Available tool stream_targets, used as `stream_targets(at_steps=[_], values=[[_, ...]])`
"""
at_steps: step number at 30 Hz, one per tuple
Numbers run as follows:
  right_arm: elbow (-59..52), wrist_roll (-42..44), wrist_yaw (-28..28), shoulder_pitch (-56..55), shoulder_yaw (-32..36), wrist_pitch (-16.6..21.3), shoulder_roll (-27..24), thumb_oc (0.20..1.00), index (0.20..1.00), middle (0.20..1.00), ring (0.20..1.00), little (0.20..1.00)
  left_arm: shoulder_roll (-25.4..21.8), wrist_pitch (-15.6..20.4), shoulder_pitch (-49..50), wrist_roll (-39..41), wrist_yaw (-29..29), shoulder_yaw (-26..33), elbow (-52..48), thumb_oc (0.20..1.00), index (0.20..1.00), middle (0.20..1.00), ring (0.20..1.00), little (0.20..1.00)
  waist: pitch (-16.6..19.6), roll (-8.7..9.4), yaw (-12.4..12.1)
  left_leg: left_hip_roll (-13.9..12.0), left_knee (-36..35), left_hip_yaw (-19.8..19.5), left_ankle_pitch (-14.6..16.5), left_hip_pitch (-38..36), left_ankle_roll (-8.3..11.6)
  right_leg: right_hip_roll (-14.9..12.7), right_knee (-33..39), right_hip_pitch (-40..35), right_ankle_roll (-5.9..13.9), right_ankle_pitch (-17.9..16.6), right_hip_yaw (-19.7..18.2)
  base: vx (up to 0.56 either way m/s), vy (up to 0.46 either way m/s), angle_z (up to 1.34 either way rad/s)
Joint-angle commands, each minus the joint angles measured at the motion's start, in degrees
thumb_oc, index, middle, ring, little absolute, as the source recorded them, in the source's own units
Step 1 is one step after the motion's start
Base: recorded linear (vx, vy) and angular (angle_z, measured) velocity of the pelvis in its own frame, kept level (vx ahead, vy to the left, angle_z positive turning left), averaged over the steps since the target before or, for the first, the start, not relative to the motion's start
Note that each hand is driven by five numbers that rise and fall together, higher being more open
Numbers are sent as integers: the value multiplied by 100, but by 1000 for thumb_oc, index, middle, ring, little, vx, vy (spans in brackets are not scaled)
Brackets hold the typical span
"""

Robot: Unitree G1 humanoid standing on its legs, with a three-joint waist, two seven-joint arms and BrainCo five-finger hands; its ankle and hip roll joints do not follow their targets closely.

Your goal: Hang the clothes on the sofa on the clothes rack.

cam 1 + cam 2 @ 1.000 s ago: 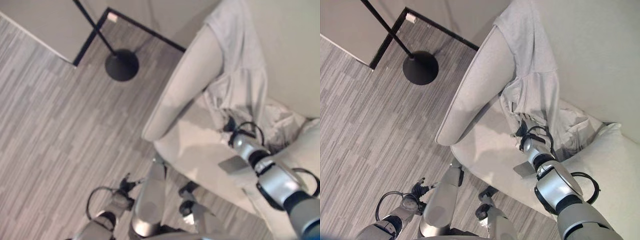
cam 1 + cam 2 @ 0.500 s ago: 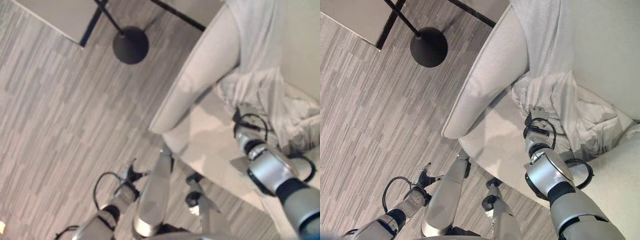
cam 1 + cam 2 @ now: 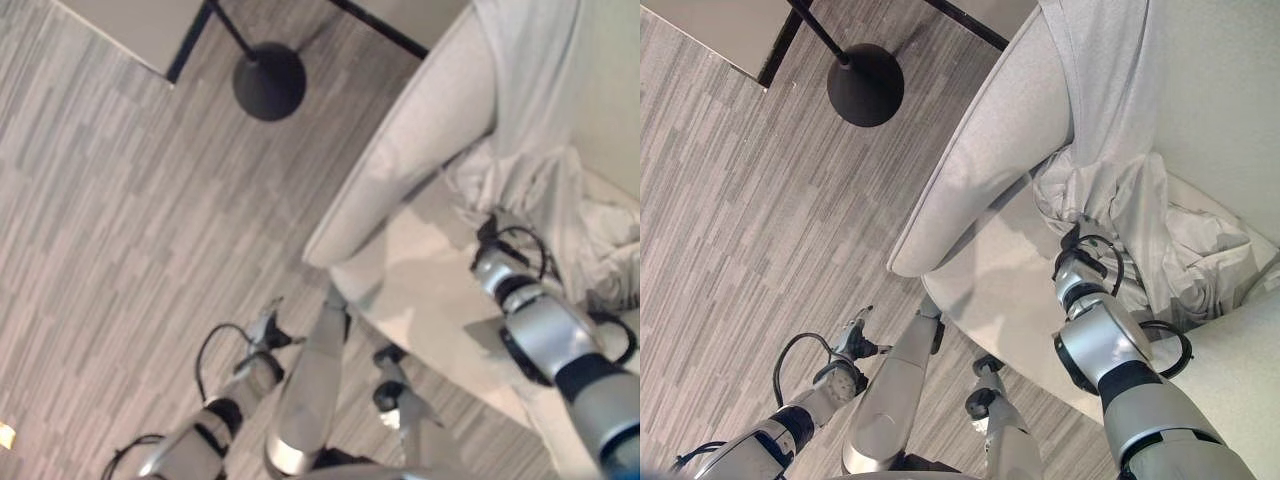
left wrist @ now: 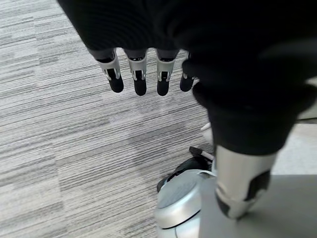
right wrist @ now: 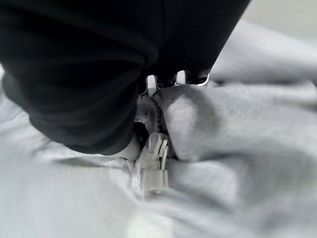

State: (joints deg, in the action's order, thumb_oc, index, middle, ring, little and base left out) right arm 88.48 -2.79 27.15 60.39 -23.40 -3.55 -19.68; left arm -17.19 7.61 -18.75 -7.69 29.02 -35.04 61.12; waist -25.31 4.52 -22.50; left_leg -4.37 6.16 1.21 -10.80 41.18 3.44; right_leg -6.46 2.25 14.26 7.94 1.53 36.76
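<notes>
Garment (image 3: 1110,150): pale grey, zippered, draped over the sofa (image 3: 990,160) back and bunched on the seat, far right. Not yet lifted.

Right hand (image 3: 1077,243): on the bunched cloth at the seat; my fingers (image 5: 166,79) are curled into a fold by the zipper pull (image 5: 153,168), pinching it.

Left hand (image 3: 858,335): low at near left, over bare floor, fingers (image 4: 138,79) straight and apart, holding nothing.

Rack (image 3: 865,85): dark round base and pole, far left, well apart from the sofa.

Progress: grasp made, I judge. Lifting, carrying and hanging all remain.
</notes>
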Motion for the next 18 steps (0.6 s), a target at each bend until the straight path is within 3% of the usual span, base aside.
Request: stream_targets(at_steps=[1,3,4,7,8,10,12,18], values=[[-1583,2954,-743,-686,-19,932,116,200,200,200,200,200,166,-12,-22,512,-179,260,612,1000,1000,1000,1000,1000,-110,140,116,-94,480,231,315,289,196,-261,-292,-513,180,215,-528,-14,12,-5],[-1601,2971,-739,-696,-34,928,119,200,200,200,200,200,166,-7,-20,514,-182,271,620,1000,1000,1000,1000,1000,-114,147,124,-92,473,239,315,277,197,-267,-295,-518,180,219,-534,-17,-4,-15],[-3069,4114,-1159,-987,-127,1397,469,200,200,200,200,200,204,-59,38,630,-328,477,777,1000,1000,1000,1000,1000,-57,280,285,-183,441,293,340,58,222,-247,-356,-586,150,247,-605,-20,-5,-23],[-3538,4379,-1296,-1100,-167,1504,556,200,200,200,200,200,233,-42,98,684,-408,521,805,1000,1000,1000,1000,1000,-24,307,321,-198,423,322,343,-29,233,-247,-360,-637,143,263,-626,-12,-9,-23],[-4445,4727,-1562,-1339,-229,1666,665,200,200,200,200,200,236,-33,227,721,-540,591,792,1000,1000,1000,1000,1000,70,345,364,-223,365,356,321,-214,248,-244,-352,-735,140,275,-653,2,-28,-27],[-5133,5008,-1757,-1532,-292,1766,768,200,200,200,200,200,238,-38,322,694,-657,629,785,1000,1000,1000,1000,1000,199,369,393,-242,276,388,280,-402,263,-241,-338,-864,130,301,-668,4,-33,-19],[-6143,5293,-2010,-1768,-353,1886,725,200,200,200,200,200,181,-45,485,555,-792,671,702,1000,1000,1000,1000,1000,382,403,425,-253,89,466,165,-731,300,-244,-286,-1113,127,332,-675,3,-58,-17],[-7588,5535,-2136,-1886,-170,2221,491,200,200,200,200,200,139,-106,875,495,-1022,954,897,1000,1000,1000,1000,1000,741,432,490,-283,-294,587,-37,-1287,294,-257,-354,-1392,86,447,-764,-3,-17,-9]])
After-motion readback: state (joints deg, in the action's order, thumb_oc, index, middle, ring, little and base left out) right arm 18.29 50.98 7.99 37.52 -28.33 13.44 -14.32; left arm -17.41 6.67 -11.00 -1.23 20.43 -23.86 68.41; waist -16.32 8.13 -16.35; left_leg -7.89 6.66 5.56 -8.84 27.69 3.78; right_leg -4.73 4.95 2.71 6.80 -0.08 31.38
